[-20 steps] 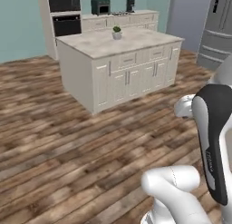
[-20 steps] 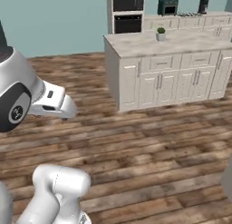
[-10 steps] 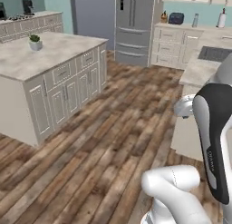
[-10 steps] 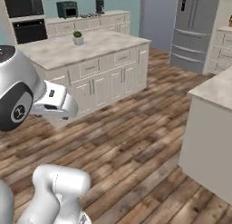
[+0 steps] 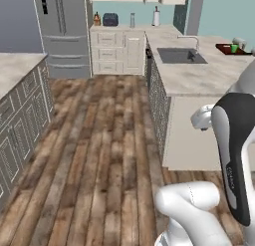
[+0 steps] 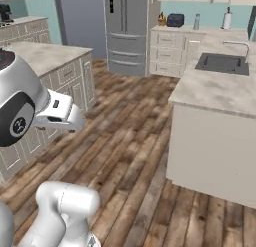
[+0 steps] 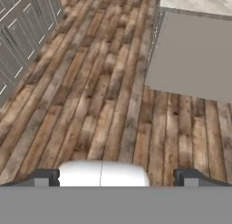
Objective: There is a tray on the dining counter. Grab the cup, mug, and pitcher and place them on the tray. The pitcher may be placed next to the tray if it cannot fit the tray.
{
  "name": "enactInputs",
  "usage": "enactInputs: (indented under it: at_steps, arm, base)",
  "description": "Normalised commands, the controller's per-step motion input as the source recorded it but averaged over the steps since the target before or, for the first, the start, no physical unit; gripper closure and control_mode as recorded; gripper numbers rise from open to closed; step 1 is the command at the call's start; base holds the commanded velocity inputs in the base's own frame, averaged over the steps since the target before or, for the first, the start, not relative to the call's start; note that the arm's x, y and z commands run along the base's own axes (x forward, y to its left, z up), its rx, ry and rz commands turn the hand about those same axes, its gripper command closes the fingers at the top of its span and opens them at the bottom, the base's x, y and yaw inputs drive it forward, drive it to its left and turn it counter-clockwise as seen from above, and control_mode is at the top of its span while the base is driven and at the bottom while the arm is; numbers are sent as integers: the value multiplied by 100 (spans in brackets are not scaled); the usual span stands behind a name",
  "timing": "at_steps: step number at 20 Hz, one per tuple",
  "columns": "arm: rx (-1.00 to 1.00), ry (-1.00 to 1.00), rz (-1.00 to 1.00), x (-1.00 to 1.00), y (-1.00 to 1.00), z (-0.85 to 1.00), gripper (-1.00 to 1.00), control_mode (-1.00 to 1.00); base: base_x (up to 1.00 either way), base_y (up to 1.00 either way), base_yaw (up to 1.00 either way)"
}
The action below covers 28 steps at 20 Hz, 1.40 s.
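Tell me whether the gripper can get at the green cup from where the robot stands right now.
Probably not. The open gripper faces the wood floor, holding nothing, while the cup sits on the tray on the dining counter, to the right of the sink.

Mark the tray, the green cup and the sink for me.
tray (image 5: 222, 48), left base view, dark rim at its near end.
green cup (image 5: 234, 49), left base view, its side wall.
sink (image 5: 180, 56), left base view, basin floor.

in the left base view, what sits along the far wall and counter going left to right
fridge → dark toaster → paper towel roll → sink → tray holding the green cup
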Motion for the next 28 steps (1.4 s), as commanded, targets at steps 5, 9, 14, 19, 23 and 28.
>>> enactInputs:
  at_steps: [5,9,14,19,23,28]
  arm:
    - [0,0,0,0,0,0,-100,100]
    - [0,0,0,0,0,0,-100,100]
    - [0,0,0,0,0,0,-100,100]
    - [0,0,0,0,0,0,-100,100]
    - [0,0,0,0,0,0,-100,100]
    - [0,0,0,0,0,0,-100,100]
  base:
    - [100,100,-58]
    - [100,100,-41]
    - [100,83,-5]
    - [100,37,2]
    - [100,0,4]
    - [100,0,3]
